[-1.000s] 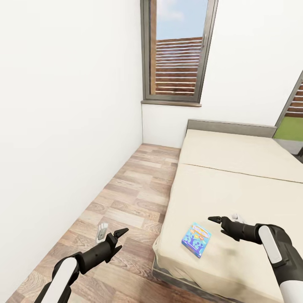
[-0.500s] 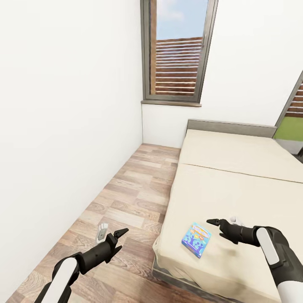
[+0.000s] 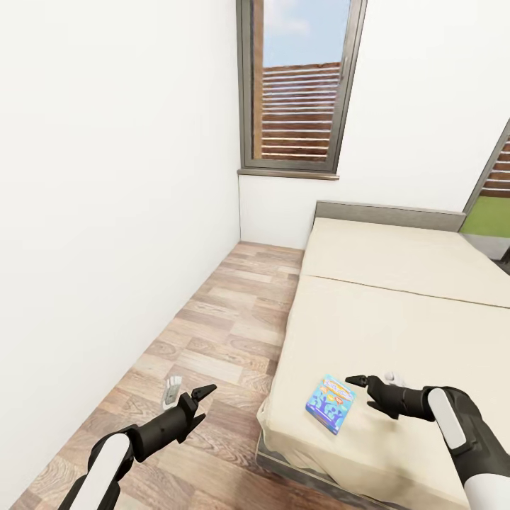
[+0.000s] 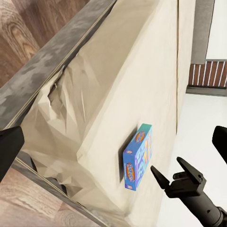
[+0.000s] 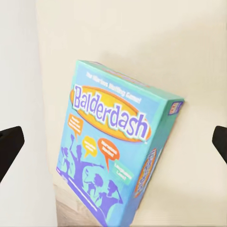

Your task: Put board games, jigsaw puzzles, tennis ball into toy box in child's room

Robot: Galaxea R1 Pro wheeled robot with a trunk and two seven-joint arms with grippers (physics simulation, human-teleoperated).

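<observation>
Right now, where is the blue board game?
In the head view, the blue game lies flat on the bed, near its front left corner, just left of the open right gripper.

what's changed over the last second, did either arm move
The right gripper dropped lower and edged toward the blue game box on the bed, open, not touching it. Nothing was grasped or released. The left gripper, over the floor, the box and the camera stayed put.
</observation>
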